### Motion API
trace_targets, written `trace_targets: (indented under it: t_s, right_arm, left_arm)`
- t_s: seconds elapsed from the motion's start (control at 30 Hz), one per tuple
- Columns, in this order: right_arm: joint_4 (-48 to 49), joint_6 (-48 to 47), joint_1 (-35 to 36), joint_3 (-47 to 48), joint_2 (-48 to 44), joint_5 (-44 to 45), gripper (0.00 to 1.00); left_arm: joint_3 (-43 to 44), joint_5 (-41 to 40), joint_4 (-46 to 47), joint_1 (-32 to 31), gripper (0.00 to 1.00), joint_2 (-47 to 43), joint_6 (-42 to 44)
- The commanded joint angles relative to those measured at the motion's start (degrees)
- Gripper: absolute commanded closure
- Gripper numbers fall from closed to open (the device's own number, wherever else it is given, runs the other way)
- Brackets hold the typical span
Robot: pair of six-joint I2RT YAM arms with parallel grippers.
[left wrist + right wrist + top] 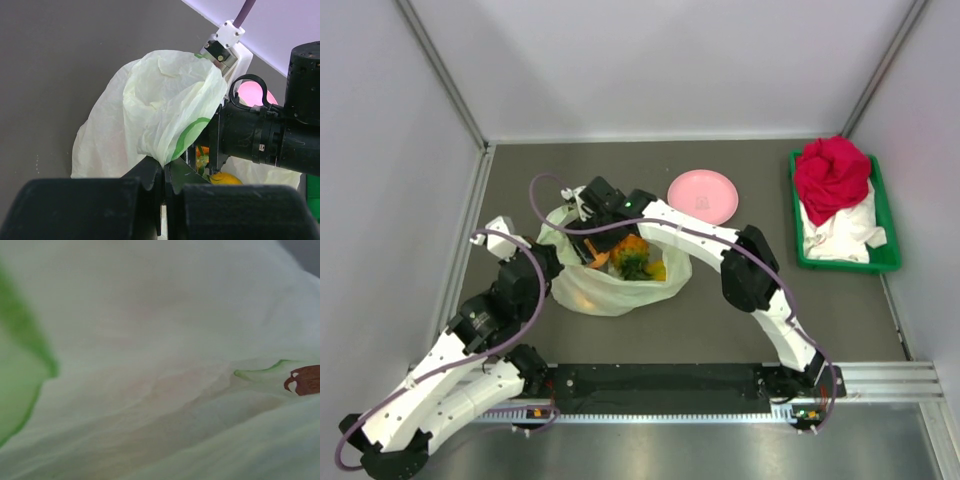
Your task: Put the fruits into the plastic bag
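Lying centre-left in the top view, the plastic bag (610,292) rests on the dark bench (720,330) with the fruits (638,260) showing in its open mouth. The right hand (594,248) reaches inside, jaws spread wide, and the left hand (553,262) meets the bag's left rim. In the left wrist view, low centre, the left hand is pinched shut on the bag's edge, with a yellow fruit (225,178) at lower right. Bag film fills the right wrist view.
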Motion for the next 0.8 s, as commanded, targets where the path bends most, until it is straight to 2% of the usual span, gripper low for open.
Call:
trace_targets:
  t_s: [0.0,0.07,0.27,0.6,0.77]
  right_arm:
    - [1.06,-0.01,0.24,1.52,-2.93,-0.55,0.19]
    - [1.32,-0.01,0.24,1.52,-3.63,-1.16,0.14]
    - [2.55,0.52,0.24,0.99,-5.74,-3.01,0.10]
    - [3.08,1.40,0.24,0.91,-8.55,-2.22,0.09]
    - [4.13,1.40,0.24,-2.78,-12.68,-1.34,0.11]
  left_arm:
    - [0.33,-1.18,-1.10,0.23,1.00,-1.41,-0.38]
    - [0.33,-1.45,-1.36,0.23,1.00,-1.93,-0.56]
    - [-0.11,-1.80,-1.54,0.23,1.00,-2.29,-0.73]
    - [-0.37,-2.06,-1.80,0.23,1.00,-2.90,-1.44]
    - [-0.19,-2.59,-2.15,0.23,1.00,-3.25,-1.44]
